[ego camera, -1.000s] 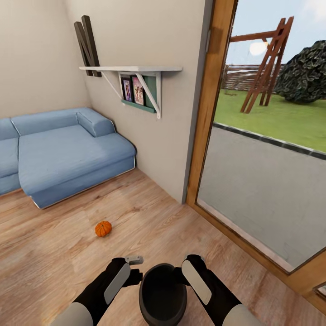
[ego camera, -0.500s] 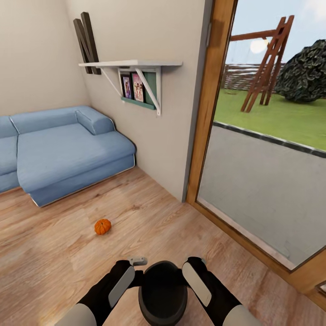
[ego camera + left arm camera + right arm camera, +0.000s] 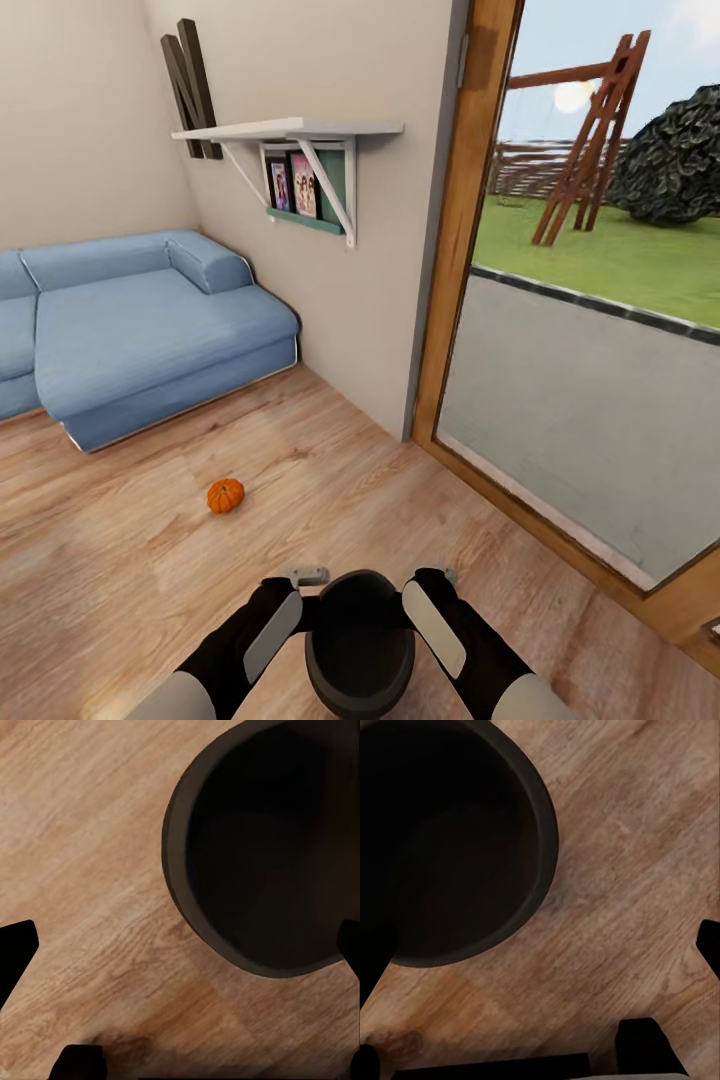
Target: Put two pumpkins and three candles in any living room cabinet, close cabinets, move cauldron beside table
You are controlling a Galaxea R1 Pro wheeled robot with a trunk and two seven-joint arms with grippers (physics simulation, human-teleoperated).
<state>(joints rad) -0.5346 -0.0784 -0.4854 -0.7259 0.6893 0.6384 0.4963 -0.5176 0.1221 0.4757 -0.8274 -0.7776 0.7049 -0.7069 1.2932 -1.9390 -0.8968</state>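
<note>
The pumpkin (image 3: 226, 495) is bright orange with darker ribs; the floor (image 3: 130, 560) is warm honey-brown wood grain in plank strips; the sofa (image 3: 140, 330) is soft denim blue with a pale trim along the bottom; the cauldron (image 3: 360, 640) is matte charcoal, nearly black inside; the arms are black with light grey panels; walls are plain beige; the shelf (image 3: 290, 130) is white with a teal backing, holding what look like pinkish framed photos, too small to tell for sure; the door frame (image 3: 470, 220) is orange-tan wood; outside it's green grass and grey paving.
</note>
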